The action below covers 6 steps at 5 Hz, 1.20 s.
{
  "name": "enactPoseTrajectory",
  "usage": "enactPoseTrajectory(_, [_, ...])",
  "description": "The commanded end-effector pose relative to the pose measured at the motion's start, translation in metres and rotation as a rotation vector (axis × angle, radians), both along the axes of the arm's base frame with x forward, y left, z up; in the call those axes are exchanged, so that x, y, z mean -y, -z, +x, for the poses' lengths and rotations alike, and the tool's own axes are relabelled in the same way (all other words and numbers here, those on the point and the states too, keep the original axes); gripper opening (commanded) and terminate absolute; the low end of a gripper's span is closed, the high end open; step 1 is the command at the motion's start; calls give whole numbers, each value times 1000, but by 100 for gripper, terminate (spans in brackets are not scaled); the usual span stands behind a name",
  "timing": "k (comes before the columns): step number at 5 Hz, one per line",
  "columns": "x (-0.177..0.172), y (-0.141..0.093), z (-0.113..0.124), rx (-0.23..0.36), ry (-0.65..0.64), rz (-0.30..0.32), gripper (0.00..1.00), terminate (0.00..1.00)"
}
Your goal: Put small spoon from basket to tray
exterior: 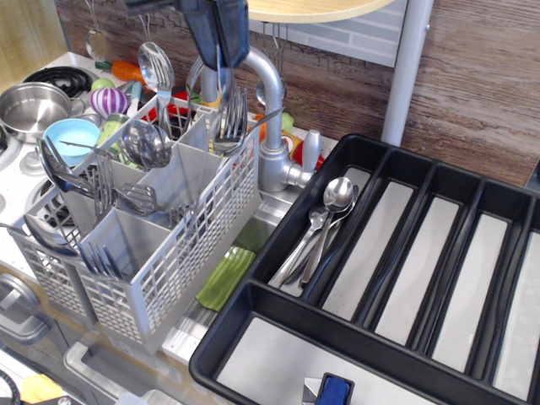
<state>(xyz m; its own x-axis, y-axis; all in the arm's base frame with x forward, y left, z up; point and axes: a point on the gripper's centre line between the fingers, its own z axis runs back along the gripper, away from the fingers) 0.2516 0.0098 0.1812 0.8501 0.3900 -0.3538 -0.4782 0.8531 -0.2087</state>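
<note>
A sink counter against brown tile. The gripper (pixel 221 52) carries a spoon (pixel 220 84), jaws closed on it, above the basket (pixel 173 253); tray (pixel 278 337) placement remains.

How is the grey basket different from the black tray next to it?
The basket is light grey with grid-slotted walls; the tray is black with solid walls and pale floors.
The basket is tall with square compartments; the tray is low with long parallel compartments.
In the basket the cutlery stands upright or leaning; in the tray a few spoons lie flat in one compartment, and the other long ones look bare.
Both are divided holders for cutlery.
</note>
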Motion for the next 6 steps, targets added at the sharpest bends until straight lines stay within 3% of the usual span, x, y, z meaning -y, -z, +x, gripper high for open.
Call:
enactPoseTrajectory(1, [6, 16, 32, 146, 110, -17, 0, 0])
enactPoseTrajectory(3, [15, 55, 58, 231, 169, -124, 0, 0])
enactPoseTrajectory(5, [23, 90, 64, 210, 175, -204, 0, 0])
enactPoseTrajectory(6, [23, 111, 67, 149, 200, -183, 0, 0])
